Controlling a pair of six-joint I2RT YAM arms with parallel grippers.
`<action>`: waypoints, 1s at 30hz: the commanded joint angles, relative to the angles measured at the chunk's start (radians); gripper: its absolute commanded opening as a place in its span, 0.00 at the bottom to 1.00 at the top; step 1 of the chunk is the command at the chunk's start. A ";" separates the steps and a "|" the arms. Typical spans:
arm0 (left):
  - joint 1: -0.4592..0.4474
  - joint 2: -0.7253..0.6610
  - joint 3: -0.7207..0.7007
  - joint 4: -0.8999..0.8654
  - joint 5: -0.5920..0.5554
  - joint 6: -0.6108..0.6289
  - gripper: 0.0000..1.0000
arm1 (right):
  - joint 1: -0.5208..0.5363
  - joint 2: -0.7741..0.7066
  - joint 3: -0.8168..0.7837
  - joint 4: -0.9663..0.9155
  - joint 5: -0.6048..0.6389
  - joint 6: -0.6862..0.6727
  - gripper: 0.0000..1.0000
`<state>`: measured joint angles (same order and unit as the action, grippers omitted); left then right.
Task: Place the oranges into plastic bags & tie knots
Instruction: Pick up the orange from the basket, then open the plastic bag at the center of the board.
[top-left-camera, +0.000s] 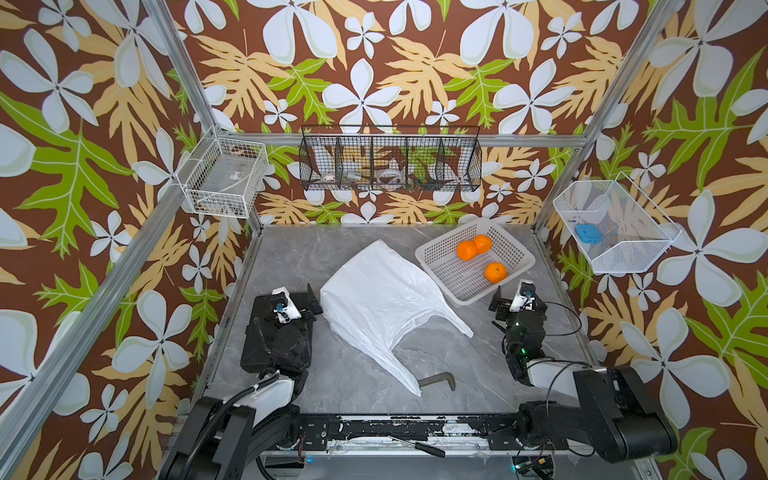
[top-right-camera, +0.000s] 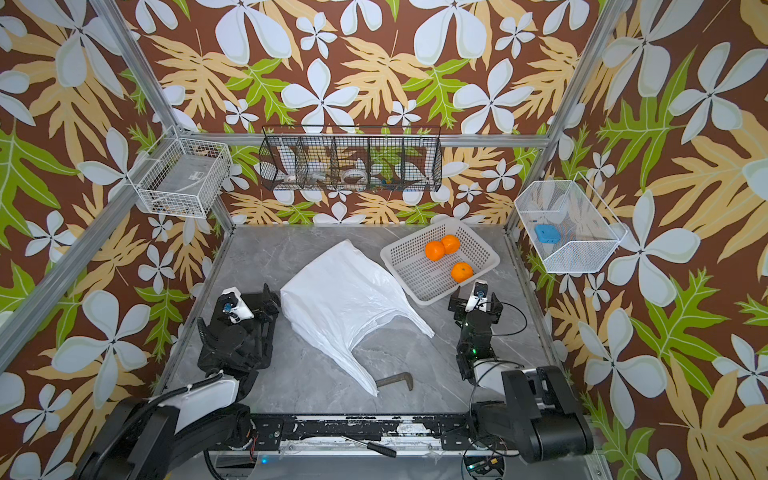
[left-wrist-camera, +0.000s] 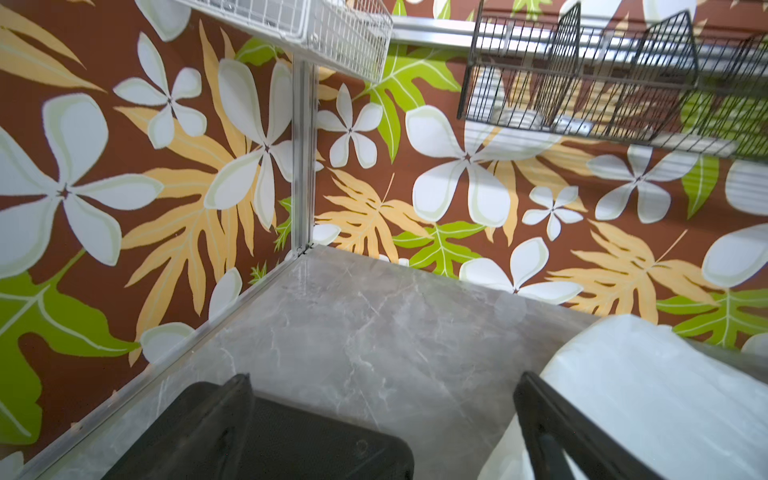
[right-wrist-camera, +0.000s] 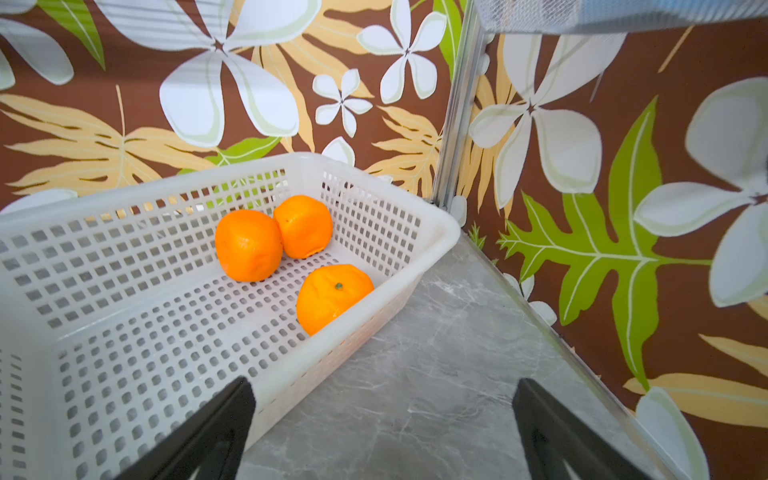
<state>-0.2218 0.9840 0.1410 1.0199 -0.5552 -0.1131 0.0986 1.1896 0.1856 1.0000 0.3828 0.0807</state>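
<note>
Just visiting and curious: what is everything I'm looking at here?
Round glossy oranges: three, orange, inside the basket.
Perforated white plastic basket: one, white, table's far right.
Thin crinkly plastic bag: one, white, flat mid-table, untied.
Bent metal bar: one, brown, beside bag's near handle.
Screwdriver: one, black-handled, front rail.
White wire baskets: two, white, side walls.
Black wire rack: one, black, back wall.
Small box: one, blue, in right wall basket.
Marble table: one, grey.
Left fingers, right fingers: two pairs, black, open, empty.
</note>
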 joint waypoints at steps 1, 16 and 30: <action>-0.014 -0.140 0.094 -0.471 -0.173 -0.165 1.00 | 0.001 -0.126 0.024 -0.241 0.027 0.083 1.00; -0.440 -0.012 0.740 -1.335 -0.035 -0.306 1.00 | 0.007 -0.140 0.592 -1.242 -0.458 0.347 0.97; -0.776 0.342 0.854 -1.349 0.056 -0.272 1.00 | -0.037 0.622 1.209 -1.360 -0.497 0.339 0.99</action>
<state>-0.9787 1.2995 0.9871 -0.3233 -0.4820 -0.3904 0.0742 1.7313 1.3270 -0.3279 -0.0719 0.4145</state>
